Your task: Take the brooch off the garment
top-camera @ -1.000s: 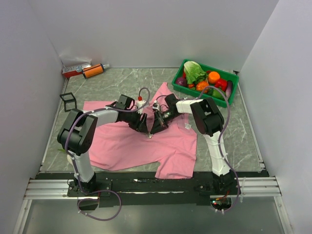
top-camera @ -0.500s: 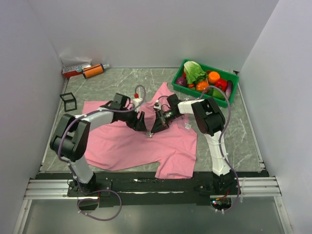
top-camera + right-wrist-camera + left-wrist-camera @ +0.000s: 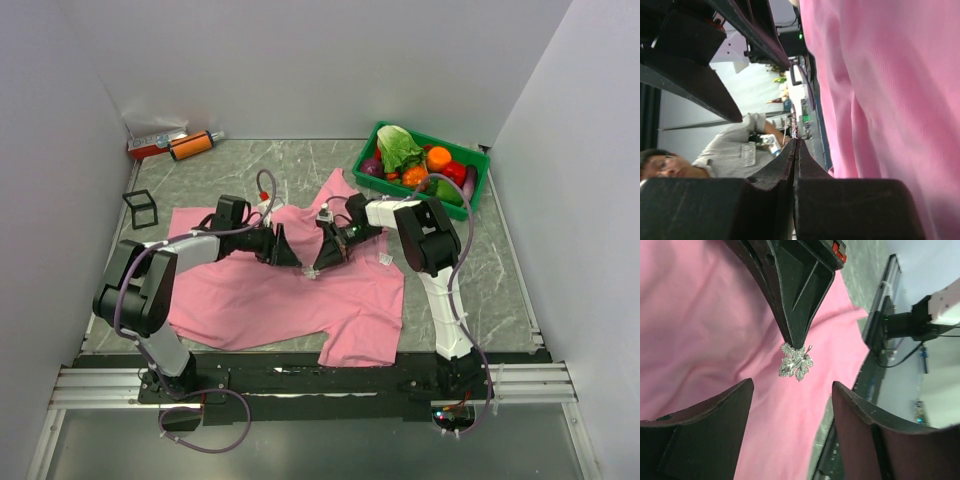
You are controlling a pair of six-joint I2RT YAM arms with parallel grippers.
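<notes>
The garment (image 3: 270, 290) is a pink T-shirt spread flat on the marble table, and it fills the left wrist view as pink cloth (image 3: 705, 325). The brooch (image 3: 796, 362) is a small silvery leaf shape with its pin sticking out. It hangs at the tips of my right gripper (image 3: 316, 268), which is shut on it just over the cloth. From above the brooch (image 3: 312, 274) is a pale speck. In the right wrist view the shut right gripper (image 3: 795, 142) shows the brooch (image 3: 794, 127) edge-on. My left gripper (image 3: 293, 262) stands open a little to the left, and in its own view the left gripper (image 3: 792, 390) holds nothing.
A green crate (image 3: 478, 172) of vegetables stands at the back right. Orange and red tools (image 3: 175, 145) lie in the back left corner. A small black wire frame (image 3: 142, 208) sits by the shirt's hem. A white label (image 3: 385, 259) lies on the shirt under the right arm.
My left gripper has risen and opened wider. The right gripper stays shut on the brooch in nearly the same place.
</notes>
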